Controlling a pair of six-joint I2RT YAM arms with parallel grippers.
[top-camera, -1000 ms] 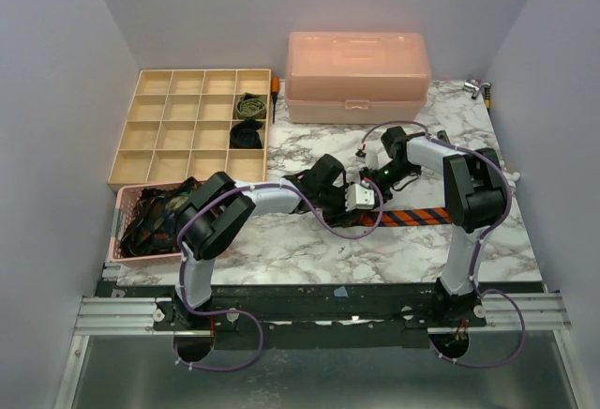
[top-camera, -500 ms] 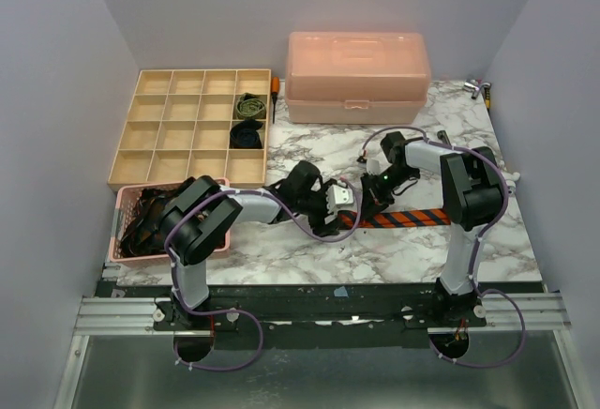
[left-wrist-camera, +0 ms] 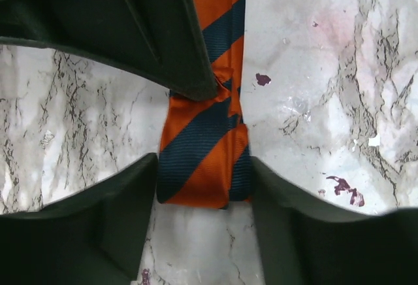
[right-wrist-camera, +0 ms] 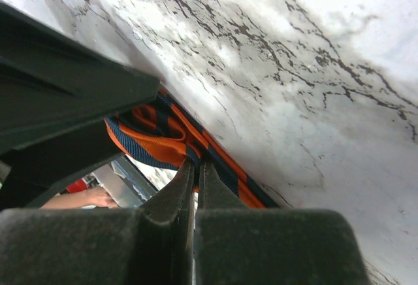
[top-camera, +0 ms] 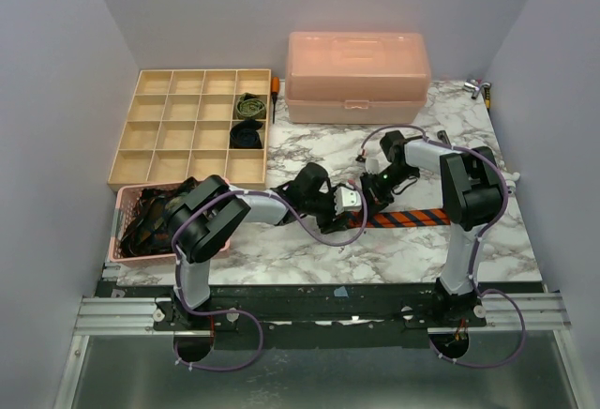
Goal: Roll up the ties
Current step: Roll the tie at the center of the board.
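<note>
The orange-and-navy striped tie [top-camera: 412, 216] lies flat on the marble, running right from the table's middle. My left gripper [top-camera: 354, 204] is at its left end. In the left wrist view the tie's folded end [left-wrist-camera: 202, 167] sits between my two fingers, which press on both its edges [left-wrist-camera: 204, 187]. My right gripper [top-camera: 373, 187] reaches in from behind. Its closed tips [right-wrist-camera: 196, 167] pinch a fold of the tie [right-wrist-camera: 150, 138]. The right gripper's dark finger [left-wrist-camera: 163, 43] shows in the left wrist view, touching the tie.
A wooden compartment tray [top-camera: 159, 137] at the back left holds a rolled olive tie [top-camera: 249, 105] and a rolled black tie [top-camera: 247, 133]. A pink basket [top-camera: 124, 240] of dark ties sits at the front left. A pink lidded box [top-camera: 358, 76] stands at the back. Small tools [top-camera: 480, 90] lie at the back right.
My left gripper moved left along the tie, then a little back right, and the tie's left end came with it. My right gripper shifted slightly left.
</note>
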